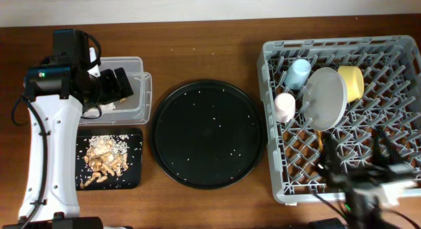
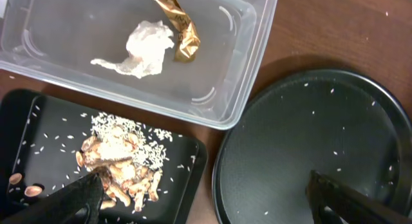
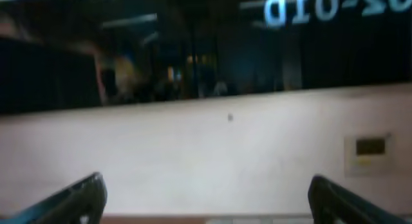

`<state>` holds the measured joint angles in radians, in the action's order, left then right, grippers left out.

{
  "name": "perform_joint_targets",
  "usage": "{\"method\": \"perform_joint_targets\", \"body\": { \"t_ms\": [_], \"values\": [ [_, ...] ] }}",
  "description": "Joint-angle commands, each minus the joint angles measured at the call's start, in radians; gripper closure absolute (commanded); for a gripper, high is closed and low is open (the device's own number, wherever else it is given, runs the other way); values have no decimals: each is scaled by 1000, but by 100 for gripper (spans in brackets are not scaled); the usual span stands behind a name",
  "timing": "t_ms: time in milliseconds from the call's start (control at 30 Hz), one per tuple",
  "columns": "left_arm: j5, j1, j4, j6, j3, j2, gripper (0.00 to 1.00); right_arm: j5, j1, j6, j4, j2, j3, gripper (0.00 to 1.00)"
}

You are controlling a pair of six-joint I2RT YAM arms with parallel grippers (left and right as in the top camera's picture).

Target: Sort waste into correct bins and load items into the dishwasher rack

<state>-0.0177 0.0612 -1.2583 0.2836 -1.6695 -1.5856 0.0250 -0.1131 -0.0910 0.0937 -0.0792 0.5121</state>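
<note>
Half of tub (image 1: 141,97) hidden under L arm (image 1: 52,138).

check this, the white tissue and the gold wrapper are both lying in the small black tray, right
No. The white tissue and the gold wrapper are both lying in the clear tub, not the small black tray; the left wrist view shows it.

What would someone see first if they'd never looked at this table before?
Probably the big grey dishwasher rack on the right, holding a pink cup, a light blue cup, a yellow bowl and a pale plate. Next, the large round black tray in the middle, speckled with white crumbs. On the left, food scraps pile on a small black tray.
</note>
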Motion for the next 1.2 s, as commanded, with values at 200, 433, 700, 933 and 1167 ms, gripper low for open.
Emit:
{"method": "perform_joint_targets", "body": {
  "t_ms": [200, 433, 700, 933, 1167],
  "values": [
    [7, -1, 0, 0, -1, 8, 0, -39, 28, 6, -312, 76, -454, 2],
    [7, -1, 0, -1, -1, 8, 0, -33, 54, 17, -198, 76, -507, 2],
    [7, -1, 0, 0, -1, 8, 0, -32, 56, 110, -15, 76, -507, 2],
    [7, -1, 0, 0, -1, 8, 0, -32, 56, 110, -15, 76, -507, 2],
    [7, -1, 0, 0, -1, 8, 0, -32, 55, 110, -15, 76, -507, 2]
  ]
}}
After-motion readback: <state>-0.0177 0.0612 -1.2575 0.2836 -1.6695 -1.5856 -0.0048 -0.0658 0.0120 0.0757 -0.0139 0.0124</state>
